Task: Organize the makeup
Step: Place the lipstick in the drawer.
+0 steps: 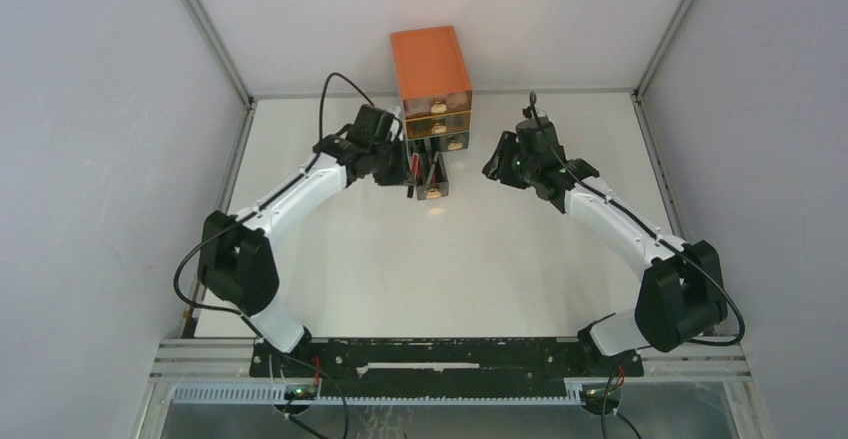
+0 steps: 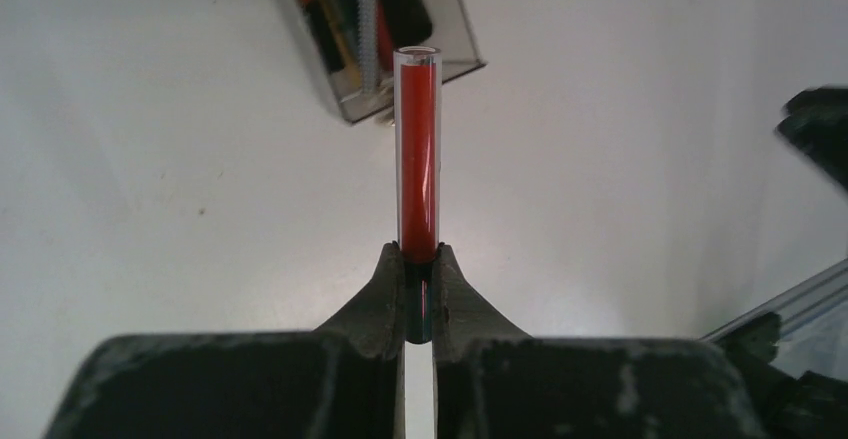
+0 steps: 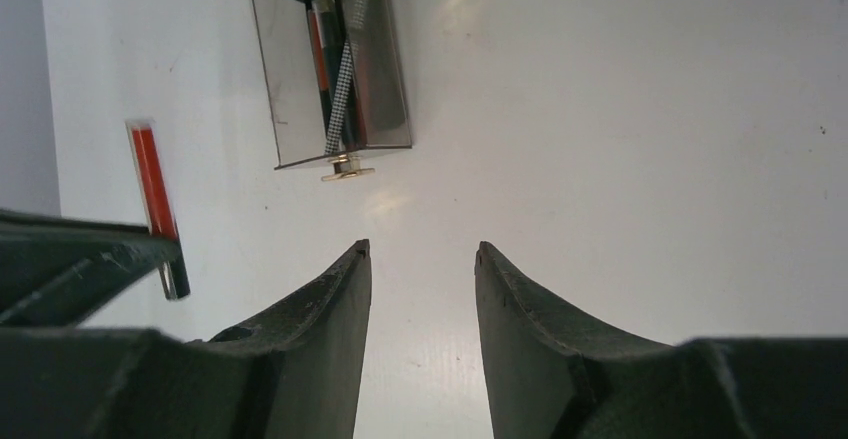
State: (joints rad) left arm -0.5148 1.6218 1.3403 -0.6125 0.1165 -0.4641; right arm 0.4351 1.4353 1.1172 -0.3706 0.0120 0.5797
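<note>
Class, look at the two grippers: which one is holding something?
The left gripper, shut on a red pencil with a clear cap. The right gripper stands open and empty.

place: we think a robot test lab | we see: plain white walls (image 1: 90, 109) and metal posts (image 1: 212, 34) round a white table (image 1: 450, 269) | two robot arms (image 1: 290, 194) bolted to a black rail (image 1: 450, 351)

One orange chest (image 1: 430, 59), four drawers (image 1: 432, 177), one gripped pencil (image 2: 418, 159)
</note>
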